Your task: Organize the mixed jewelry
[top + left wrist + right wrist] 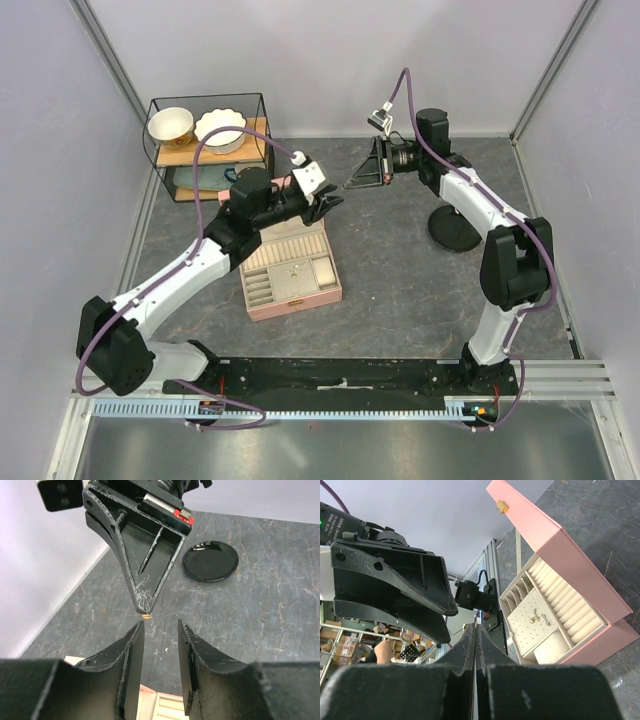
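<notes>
Scratches mark the black right gripper (144,608), clenched on a tiny round gold bead (146,614). Left gripper (160,626) has its wedge-shaped jaws parted just below.

The table (270,610) looks like matt dark grey stone, mottled with pale veins. The right gripper (145,609) is matt black plastic, roughened near its tip by whitish scratches; the tiny piece (146,614) at that tip gleams like pale gold metal. The black disc (210,560) is smooth and glossy. The pink box (570,555) has a smooth matt skin and a cream, soft-looking lining (545,617)
</notes>
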